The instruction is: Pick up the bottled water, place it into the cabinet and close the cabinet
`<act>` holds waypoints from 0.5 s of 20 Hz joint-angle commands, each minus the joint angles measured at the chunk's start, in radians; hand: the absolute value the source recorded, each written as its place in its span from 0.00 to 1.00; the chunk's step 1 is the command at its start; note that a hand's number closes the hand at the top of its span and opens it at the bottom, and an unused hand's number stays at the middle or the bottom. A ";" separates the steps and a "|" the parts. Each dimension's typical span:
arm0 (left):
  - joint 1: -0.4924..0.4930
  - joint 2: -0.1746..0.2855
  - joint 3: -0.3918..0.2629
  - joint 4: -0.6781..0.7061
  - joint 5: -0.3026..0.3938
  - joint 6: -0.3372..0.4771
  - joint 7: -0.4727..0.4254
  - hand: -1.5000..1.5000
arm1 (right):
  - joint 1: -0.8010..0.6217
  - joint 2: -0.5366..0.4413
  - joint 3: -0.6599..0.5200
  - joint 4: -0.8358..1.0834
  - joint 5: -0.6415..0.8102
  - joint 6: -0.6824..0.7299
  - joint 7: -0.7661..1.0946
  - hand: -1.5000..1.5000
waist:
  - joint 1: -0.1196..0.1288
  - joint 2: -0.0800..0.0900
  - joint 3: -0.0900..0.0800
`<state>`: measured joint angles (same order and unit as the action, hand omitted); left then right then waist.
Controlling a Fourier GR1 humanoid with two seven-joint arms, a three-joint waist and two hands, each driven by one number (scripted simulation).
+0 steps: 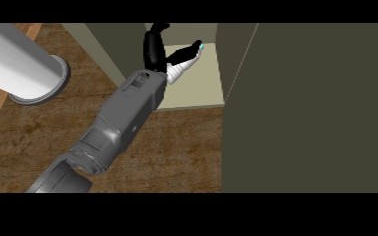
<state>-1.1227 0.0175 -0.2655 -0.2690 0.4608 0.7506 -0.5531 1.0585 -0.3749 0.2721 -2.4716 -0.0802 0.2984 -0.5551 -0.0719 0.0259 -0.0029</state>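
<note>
My left forearm comes in from the lower left and reaches into the open cabinet (199, 92). The black left hand (153, 50) is inside the cabinet, over its pale shelf floor. The bottled water (179, 70), white and ribbed with a cyan cap (199, 45), lies tilted beside that hand with the cap pointing up and to the right. A black finger (184, 55) crosses the bottle's upper part, but the hand is open. Whether the bottle touches the shelf is hidden. My right hand does not show.
The cabinet's dark olive door (310, 105) stands open and fills the right side. Its left wall (103, 50) runs beside my forearm. A large white cylinder (29, 70) stands at the left on the wooden counter (170, 150).
</note>
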 commanded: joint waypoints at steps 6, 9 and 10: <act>0.020 -0.017 0.073 -0.102 0.105 -0.288 -0.131 1.00 | 0.021 -0.008 -0.005 -0.090 -0.069 0.016 0.047 0.00 | 0.018 -0.013 0.002; 0.078 -0.017 0.017 -0.164 0.157 -0.281 -0.158 1.00 | -0.021 0.020 0.057 -0.050 0.005 0.008 0.029 0.00 | 0.017 -0.020 0.002; 0.050 -0.017 0.016 -0.160 0.165 -0.263 -0.118 1.00 | 0.016 -0.001 0.038 -0.122 -0.030 0.004 0.081 0.00 | 0.022 -0.020 0.002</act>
<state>-1.0867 0.0018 -0.2202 -0.3872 0.5807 0.5065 -0.6770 1.0620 -0.3648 0.3127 -2.4784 -0.0767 0.3081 -0.5426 -0.0584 0.0120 -0.0018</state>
